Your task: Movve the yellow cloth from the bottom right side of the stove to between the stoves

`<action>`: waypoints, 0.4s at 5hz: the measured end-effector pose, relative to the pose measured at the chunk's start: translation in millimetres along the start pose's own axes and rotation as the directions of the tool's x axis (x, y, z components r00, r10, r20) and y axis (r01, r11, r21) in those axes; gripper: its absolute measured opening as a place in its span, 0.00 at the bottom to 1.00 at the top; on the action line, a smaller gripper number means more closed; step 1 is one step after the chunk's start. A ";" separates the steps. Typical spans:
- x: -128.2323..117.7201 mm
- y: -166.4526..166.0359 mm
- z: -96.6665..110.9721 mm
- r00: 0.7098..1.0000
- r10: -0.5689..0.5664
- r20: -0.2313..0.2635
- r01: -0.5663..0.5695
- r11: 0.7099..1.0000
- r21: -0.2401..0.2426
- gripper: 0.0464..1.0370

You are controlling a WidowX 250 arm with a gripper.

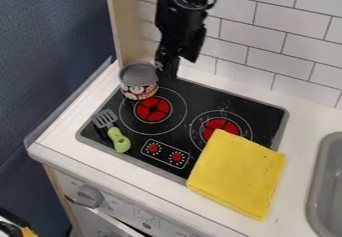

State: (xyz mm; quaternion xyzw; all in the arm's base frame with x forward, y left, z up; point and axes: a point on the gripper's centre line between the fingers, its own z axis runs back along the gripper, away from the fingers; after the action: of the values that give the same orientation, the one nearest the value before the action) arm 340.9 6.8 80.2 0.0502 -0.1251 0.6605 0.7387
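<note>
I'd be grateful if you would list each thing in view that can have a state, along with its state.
Cloth: folded, lying flat, partly on the stove and partly on the counter.
Can: standing upright.
Spatula: lying down.
Stove: partly covered by the cloth.
Gripper: at the stove's back edge, beside the can, away from the cloth.

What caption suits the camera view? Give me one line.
Yellow cloth lying over the lower right corner of the stove, spatula at left, gripper near a can.
</note>
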 end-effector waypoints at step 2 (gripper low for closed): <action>-52.3 33.0 -4.7 0.995 -0.104 -0.012 0.104 0.993 0.050 0.96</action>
State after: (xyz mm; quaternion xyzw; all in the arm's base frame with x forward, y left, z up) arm 303.7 -38.4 59.5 0.0723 -0.1019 0.6244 0.7711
